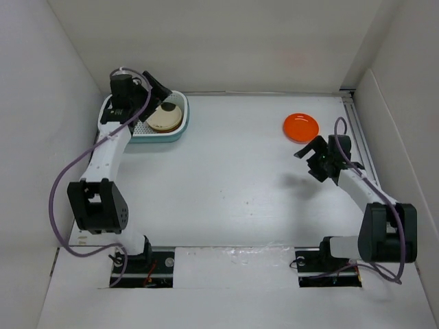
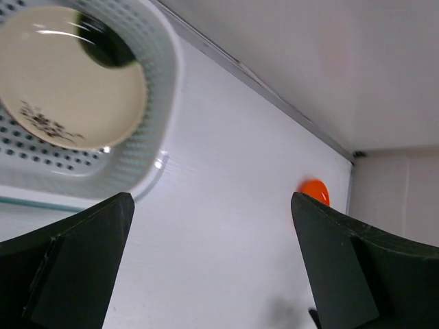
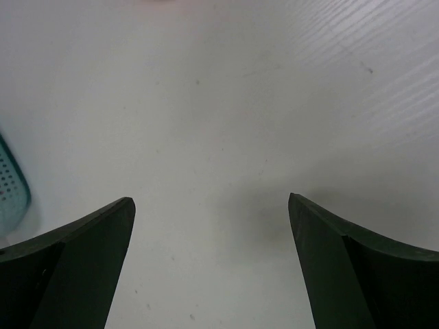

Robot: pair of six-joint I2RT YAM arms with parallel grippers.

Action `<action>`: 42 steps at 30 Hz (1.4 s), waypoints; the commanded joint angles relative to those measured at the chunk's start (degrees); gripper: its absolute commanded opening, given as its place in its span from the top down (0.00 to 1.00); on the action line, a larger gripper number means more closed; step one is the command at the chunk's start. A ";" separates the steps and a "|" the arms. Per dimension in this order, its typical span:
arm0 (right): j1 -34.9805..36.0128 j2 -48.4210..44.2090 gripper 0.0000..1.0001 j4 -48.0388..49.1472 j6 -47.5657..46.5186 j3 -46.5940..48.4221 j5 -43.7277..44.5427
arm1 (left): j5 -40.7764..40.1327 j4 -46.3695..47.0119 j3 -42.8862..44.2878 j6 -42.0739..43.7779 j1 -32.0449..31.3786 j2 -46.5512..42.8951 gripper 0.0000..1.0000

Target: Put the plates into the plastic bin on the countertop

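The teal-blue plastic bin stands at the back left of the white countertop. A beige plate with dark marks lies on top inside it, with a black patch at the plate's edge. In the left wrist view the bin's mesh wall and the beige plate show clearly. One orange plate lies on the countertop at the back right; it also shows in the left wrist view. My left gripper hangs open and empty over the bin. My right gripper is open and empty, just in front of the orange plate.
White walls close in the countertop on the left, back and right. A metal rail runs along the right edge. The bin's corner shows at the left edge of the right wrist view.
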 commanded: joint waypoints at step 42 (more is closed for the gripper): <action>7.86 25.19 1.00 0.74 -2.60 29.81 -4.04 | 6.72 9.47 -11.19 8.91 -26.83 -4.53 0.00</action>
